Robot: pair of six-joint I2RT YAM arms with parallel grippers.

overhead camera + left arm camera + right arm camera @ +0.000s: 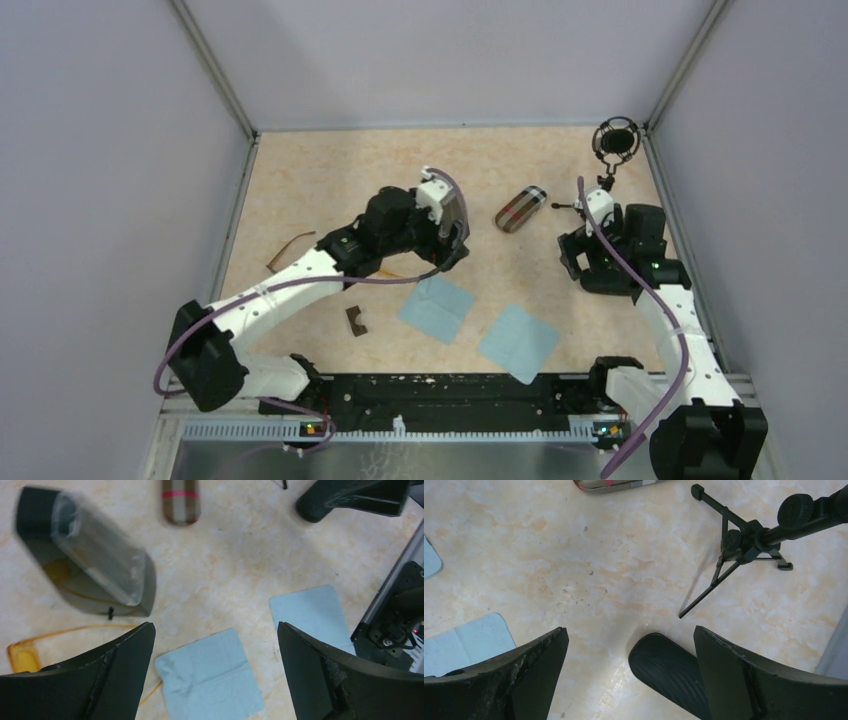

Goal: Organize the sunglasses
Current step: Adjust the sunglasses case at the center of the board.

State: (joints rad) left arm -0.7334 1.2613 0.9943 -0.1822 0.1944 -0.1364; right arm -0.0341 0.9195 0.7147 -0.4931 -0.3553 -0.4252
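Note:
The amber-lens sunglasses (22, 656) lie at the lower left of the left wrist view, a thin orange temple running right toward my left finger. Another amber patch shows at the edge of a grey wedge-shaped case (100, 565) with a clear-looking top. The slim brown-framed pair (290, 248) lies apart at the table's left. My left gripper (212, 630) (445, 250) is open and empty above a blue cloth (207, 677). My right gripper (629, 630) (590, 265) is open and empty, with a black ribbed case (674, 675) on the table beside its right finger.
The plaid cylindrical case (520, 208) lies between the arms. A second blue cloth (518, 342) lies near the front. A small brown piece (356, 320) lies front left. A microphone on a black tripod (613, 140) stands at the back right.

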